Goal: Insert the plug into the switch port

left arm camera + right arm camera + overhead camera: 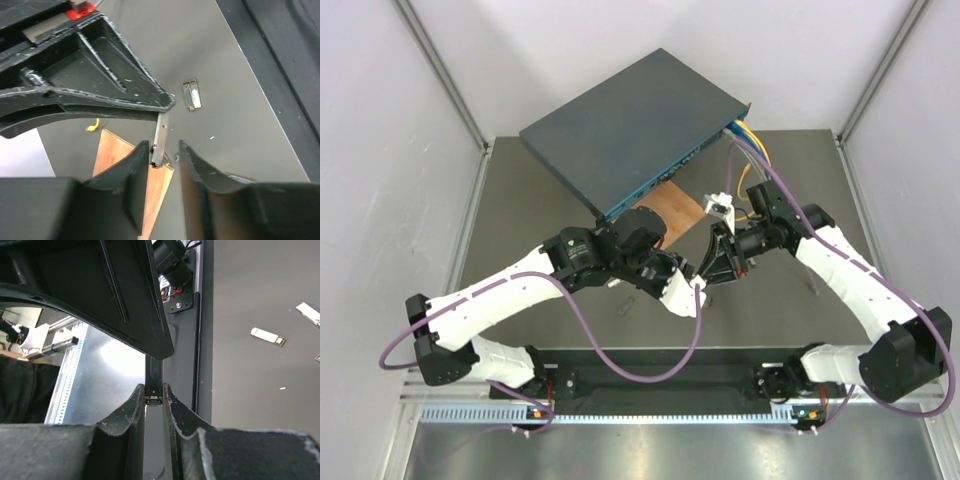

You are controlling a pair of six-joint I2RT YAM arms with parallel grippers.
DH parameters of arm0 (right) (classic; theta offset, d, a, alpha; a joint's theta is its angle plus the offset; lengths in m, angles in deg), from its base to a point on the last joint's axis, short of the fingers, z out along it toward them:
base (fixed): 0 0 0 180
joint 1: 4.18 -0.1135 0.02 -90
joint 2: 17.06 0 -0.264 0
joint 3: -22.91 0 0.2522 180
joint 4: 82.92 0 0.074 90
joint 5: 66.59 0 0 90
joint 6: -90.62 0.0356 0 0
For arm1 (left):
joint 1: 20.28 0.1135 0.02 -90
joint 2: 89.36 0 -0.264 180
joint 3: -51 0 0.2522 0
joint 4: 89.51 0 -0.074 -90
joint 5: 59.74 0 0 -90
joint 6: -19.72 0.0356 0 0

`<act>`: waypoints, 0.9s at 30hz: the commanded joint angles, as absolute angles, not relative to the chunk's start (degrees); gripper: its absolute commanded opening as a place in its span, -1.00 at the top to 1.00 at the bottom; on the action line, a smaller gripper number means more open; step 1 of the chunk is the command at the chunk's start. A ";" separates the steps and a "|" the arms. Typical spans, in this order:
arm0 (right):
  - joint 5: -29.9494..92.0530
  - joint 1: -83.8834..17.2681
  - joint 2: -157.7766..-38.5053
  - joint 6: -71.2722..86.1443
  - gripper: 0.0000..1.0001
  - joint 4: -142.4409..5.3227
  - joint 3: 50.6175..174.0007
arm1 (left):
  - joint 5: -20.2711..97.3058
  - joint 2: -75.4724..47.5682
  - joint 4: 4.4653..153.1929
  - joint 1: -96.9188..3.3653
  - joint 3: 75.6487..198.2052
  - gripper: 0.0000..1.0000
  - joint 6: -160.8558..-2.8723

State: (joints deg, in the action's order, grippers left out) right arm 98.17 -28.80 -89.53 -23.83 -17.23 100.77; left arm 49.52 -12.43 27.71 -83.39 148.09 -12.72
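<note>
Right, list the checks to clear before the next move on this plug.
1. Right gripper shut on the plug: ok.
2. Plug sits between the fingers of the left gripper: ok.
3. Left gripper clamped on the plug: not ok, a gap shows at one finger.
4. Switch turns its port row toward the arms: ok.
5. A free port for the plug: cannot tell, the sockets are too small to read.
</note>
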 commanded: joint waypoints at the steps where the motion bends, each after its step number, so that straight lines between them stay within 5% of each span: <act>1: 100.32 -29.84 -89.31 -24.87 1.00 -17.83 102.42 | 49.68 -12.02 31.63 -83.91 147.73 0.39 -12.80; 8: 99.88 -30.46 -89.66 -24.43 0.99 -17.39 103.56 | 47.93 -12.80 35.76 -83.91 144.83 1.00 -16.05; 11: 93.92 -30.37 -89.13 -24.69 0.36 -17.47 104.96 | 47.04 -13.07 36.39 -83.74 144.82 1.00 -21.75; 12: 91.55 -30.02 -88.35 -24.87 -0.04 -17.65 105.92 | 47.30 -12.98 35.77 -83.56 145.09 1.00 -26.03; 17: 76.52 -26.51 -81.51 -26.35 -0.60 -23.88 108.39 | 56.33 -12.46 34.80 -77.69 147.11 1.00 -40.38; 18: 74.15 -26.42 -80.27 -27.40 -0.92 -24.67 108.65 | 58.10 -11.67 34.45 -76.54 147.98 1.00 -45.53; 27: 60.42 -26.68 -68.40 -45.07 -0.99 -29.25 104.89 | 71.73 -4.91 37.61 -67.83 155.37 1.00 -81.05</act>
State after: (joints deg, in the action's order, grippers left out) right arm 65.12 -26.53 -72.24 -36.44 -24.86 105.75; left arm 63.93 -7.08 34.60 -68.64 152.63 -63.59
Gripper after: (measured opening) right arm 0.995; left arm 0.056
